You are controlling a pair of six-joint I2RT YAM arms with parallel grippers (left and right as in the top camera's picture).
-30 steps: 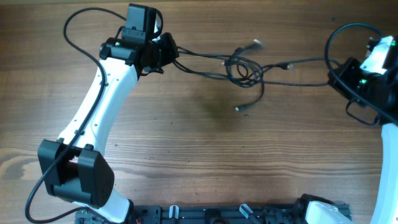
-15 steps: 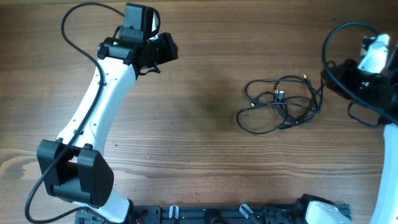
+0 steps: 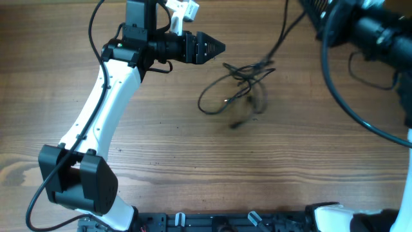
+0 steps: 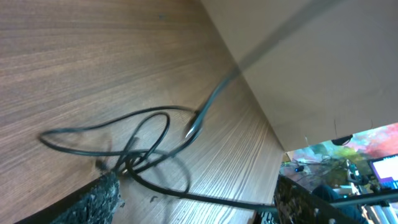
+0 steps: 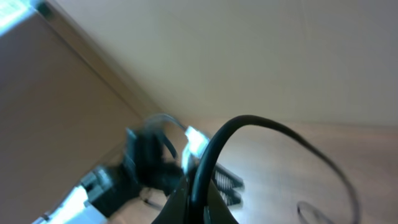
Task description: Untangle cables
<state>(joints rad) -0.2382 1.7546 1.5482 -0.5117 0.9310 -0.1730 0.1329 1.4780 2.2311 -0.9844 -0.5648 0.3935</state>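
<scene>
Hauling the thin black cable tangle [image 3: 235,90] in our clenched right claw [image 5: 199,200], left claw [image 3: 214,46] released, could cinch knots.

right wrist view: blurred | right jaws: state unreadable | cables [image 3: 248,72]: strand leaves overhead top edge

The table [image 3: 193,167] is brown wood, its grain running from the left edge to the right edge. A loose tangle of thin black cables [image 3: 239,87] lies on it in the far half, a little right of the middle, well clear of every edge. One open loop spreads out toward the left edge, while a single strand lifts off the wood toward the far right corner. A dark rail [image 3: 225,222] runs along the near edge.
</scene>
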